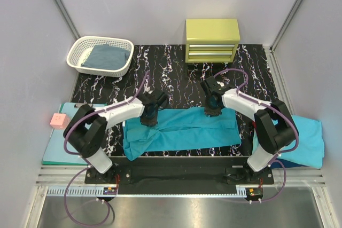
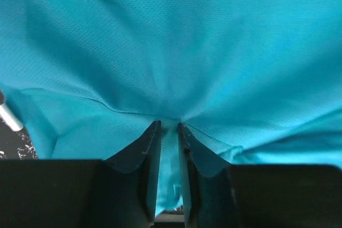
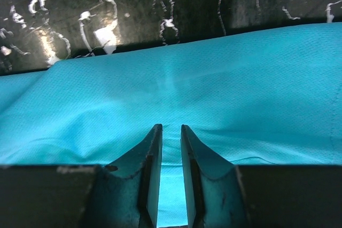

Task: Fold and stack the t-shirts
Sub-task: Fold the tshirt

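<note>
The teal t-shirt (image 1: 184, 130) lies on the black marble mat (image 1: 181, 73), folded into a long band across the near half. My left gripper (image 1: 149, 117) is at the band's far left edge; in the left wrist view (image 2: 169, 125) its jaws stand slightly apart over a fold of the teal cloth (image 2: 214, 52), and wrinkles radiate from the tips. My right gripper (image 1: 212, 109) is at the far right edge; in the right wrist view (image 3: 171, 127) its jaws stand close together with the teal cloth (image 3: 224, 89) between them.
A white basket (image 1: 85, 46) at the back left holds a folded dark blue shirt (image 1: 107, 56). A yellow-green drawer box (image 1: 211, 40) stands at the back. A mint-green clipboard (image 1: 61, 145) with a pink block (image 1: 59, 120) lies left. A lighter turquoise shirt (image 1: 302, 140) lies right.
</note>
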Motion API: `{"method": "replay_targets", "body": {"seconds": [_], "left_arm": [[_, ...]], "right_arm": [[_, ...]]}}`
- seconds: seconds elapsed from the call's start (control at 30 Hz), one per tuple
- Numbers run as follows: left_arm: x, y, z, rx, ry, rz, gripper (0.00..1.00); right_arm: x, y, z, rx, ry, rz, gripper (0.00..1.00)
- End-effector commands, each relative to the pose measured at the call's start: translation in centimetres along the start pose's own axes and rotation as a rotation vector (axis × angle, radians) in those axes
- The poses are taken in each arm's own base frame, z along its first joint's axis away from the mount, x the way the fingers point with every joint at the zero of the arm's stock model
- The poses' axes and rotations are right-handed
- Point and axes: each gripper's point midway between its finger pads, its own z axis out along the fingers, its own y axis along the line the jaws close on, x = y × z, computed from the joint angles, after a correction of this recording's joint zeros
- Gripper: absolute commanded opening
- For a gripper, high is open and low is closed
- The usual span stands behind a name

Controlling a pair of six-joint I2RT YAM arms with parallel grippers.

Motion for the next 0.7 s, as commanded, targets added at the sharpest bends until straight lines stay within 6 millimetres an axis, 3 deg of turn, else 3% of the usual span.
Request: {"method": "replay_targets", "body": {"seconds": [0.0, 0.2, 0.4, 0.67], "left_arm": [[-2.3, 0.2, 0.8, -0.022, -0.048, -0.017, 0.24], [-3.0, 0.8, 1.5, -0.035, -0.032, -0.025, 0.24], [-4.5, 0.7, 0.2, -0.006, -0.089, -0.038, 0.31], [-5.3, 0.9, 1.2, -0.004, -0.052, -0.031, 0.34]], "right_arm": [[-0.5, -0.5, 0.9, 0.07, -0.013, -0.032, 0.27], [0.6, -2.0, 1.6, 0.146, 0.016, -0.006, 0.22], [1.5, -2.6, 1.8, 0.176, 0.048, 0.012, 0.22], [4.1, -4.1, 1.7, 0.224, 0.117, 0.049, 0.22]]}}
